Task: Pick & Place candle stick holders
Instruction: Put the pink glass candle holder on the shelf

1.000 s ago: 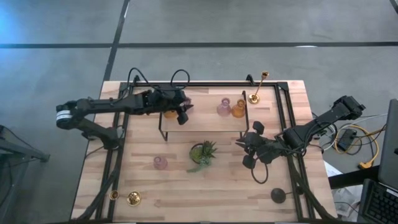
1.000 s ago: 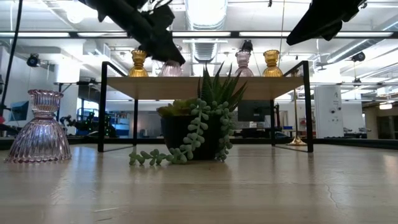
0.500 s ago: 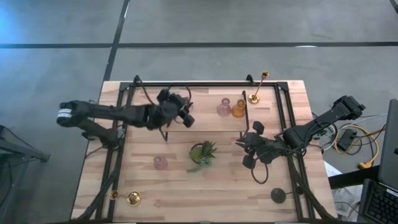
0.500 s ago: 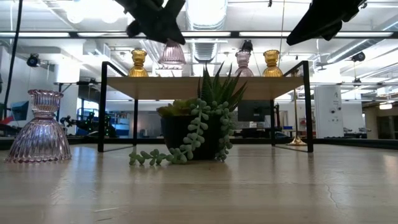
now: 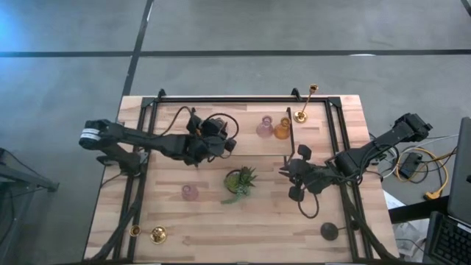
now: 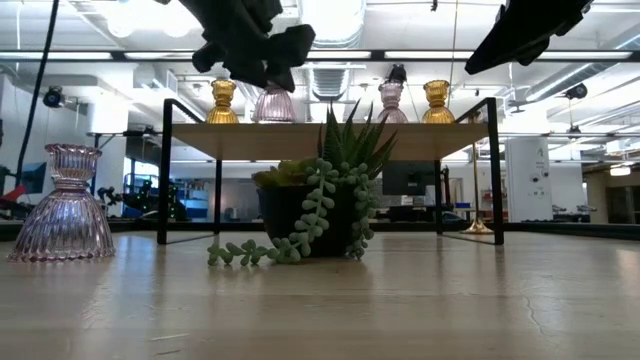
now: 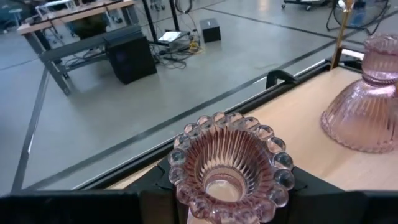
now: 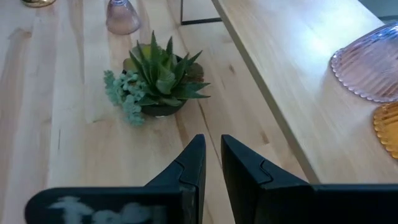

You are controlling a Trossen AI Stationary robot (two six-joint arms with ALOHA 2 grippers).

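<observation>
- L gripper (image 5: pixel 221 141) over the wooden shelf (image 5: pixel 243 143) of the black-frame rack (image 6: pixel 495 160), fingers clamped on a pink glass holder (image 7: pixel 229 167); in low view that holder (image 6: pixel 275 103) sits at shelf-top level, can't tell if touching.
- Amber glass holder (image 6: pixel 222 102) on shelf just beside it.
- Second pink holder (image 5: pixel 265 127) + second amber holder (image 5: pixel 282 129) touching, on shelf's other end.
- Third pink holder (image 5: pixel 190 192) on table (image 5: pixel 257 235), near succulent plant (image 5: pixel 240 181).
- Gold stick (image 5: pixel 305 104) upright at far table edge; gold holder (image 5: pixel 157 235) at near edge, left corner; black holder (image 5: pixel 329 231) near right corner.
- R gripper (image 8: pixel 210 163) waits by rack's right end, fingers nearly together, nothing between them.
</observation>
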